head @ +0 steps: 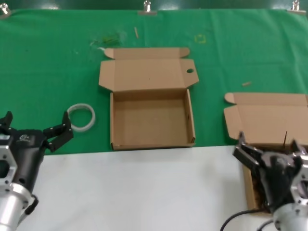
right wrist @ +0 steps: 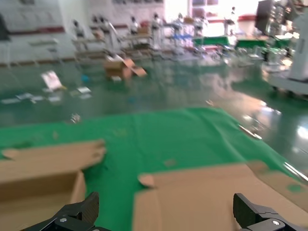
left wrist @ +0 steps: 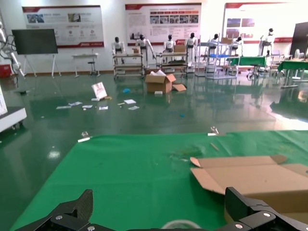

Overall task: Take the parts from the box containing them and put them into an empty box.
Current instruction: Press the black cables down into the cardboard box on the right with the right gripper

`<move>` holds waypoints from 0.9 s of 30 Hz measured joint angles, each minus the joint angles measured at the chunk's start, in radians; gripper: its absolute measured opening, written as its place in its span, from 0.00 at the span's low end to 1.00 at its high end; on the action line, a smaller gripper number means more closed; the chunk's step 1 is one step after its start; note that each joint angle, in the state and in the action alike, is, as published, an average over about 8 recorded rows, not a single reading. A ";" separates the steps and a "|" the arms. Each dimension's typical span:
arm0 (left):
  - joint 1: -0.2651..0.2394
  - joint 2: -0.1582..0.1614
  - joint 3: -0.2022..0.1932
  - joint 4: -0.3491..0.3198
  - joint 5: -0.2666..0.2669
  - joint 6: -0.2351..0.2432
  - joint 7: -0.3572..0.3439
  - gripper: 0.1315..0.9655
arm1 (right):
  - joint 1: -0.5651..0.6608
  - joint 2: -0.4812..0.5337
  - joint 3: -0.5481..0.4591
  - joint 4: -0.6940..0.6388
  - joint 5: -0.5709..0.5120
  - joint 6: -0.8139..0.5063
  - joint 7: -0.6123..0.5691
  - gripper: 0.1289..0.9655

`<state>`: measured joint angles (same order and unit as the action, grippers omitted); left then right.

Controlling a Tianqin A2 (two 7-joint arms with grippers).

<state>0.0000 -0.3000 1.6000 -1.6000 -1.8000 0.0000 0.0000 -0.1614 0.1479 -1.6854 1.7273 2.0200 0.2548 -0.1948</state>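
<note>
The empty box (head: 151, 120) sits open mid-table, with a round hole through its lid tab (head: 190, 71); it also shows in the left wrist view (left wrist: 255, 178) and the right wrist view (right wrist: 38, 173). The box containing the parts (head: 269, 120) stands at the right edge, its lid (right wrist: 202, 192) laid back. My right gripper (head: 270, 147) (right wrist: 166, 208) hangs open over that box and hides most of its inside. A dark scrap of the parts (head: 258, 192) shows beside the wrist. My left gripper (head: 37, 124) (left wrist: 161, 204) is open at the left, holding nothing.
A white plastic ring (head: 81, 117) (left wrist: 180, 224) lies on the green cloth (head: 53, 72) just in front of the left gripper. A white table surface (head: 144, 187) runs along the near side. Small scraps lie on the cloth behind the boxes.
</note>
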 joint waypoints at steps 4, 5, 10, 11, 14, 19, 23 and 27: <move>0.000 0.000 0.000 0.000 0.000 0.000 0.000 1.00 | -0.101 0.000 0.003 0.075 0.112 0.119 -0.139 1.00; 0.000 0.000 0.000 0.000 0.000 0.000 0.000 1.00 | -0.127 0.000 0.009 0.094 0.138 0.148 -0.181 1.00; 0.000 0.000 0.000 0.000 0.000 0.000 0.000 1.00 | -0.238 0.000 0.053 0.173 0.224 0.267 -0.408 1.00; 0.000 0.000 0.000 0.000 0.000 0.000 0.000 1.00 | -0.251 0.000 0.061 0.184 0.232 0.285 -0.455 1.00; 0.000 0.000 0.000 0.000 0.000 0.000 0.000 1.00 | -0.269 0.000 0.076 0.209 0.244 0.327 -0.593 1.00; 0.000 0.000 0.000 0.000 0.000 0.000 0.000 1.00 | -0.234 0.000 0.079 0.232 0.272 0.384 -0.817 1.00; 0.000 0.000 0.000 0.000 0.000 0.000 -0.001 1.00 | -0.159 -0.001 0.067 0.222 0.316 0.434 -0.993 1.00; 0.000 0.000 0.000 0.000 0.000 0.000 -0.001 1.00 | -0.063 -0.001 0.048 0.173 0.379 0.482 -1.174 1.00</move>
<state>0.0000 -0.3000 1.6001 -1.6000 -1.7997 0.0000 -0.0009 -0.2244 0.1472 -1.6370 1.9001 2.3989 0.7372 -1.3685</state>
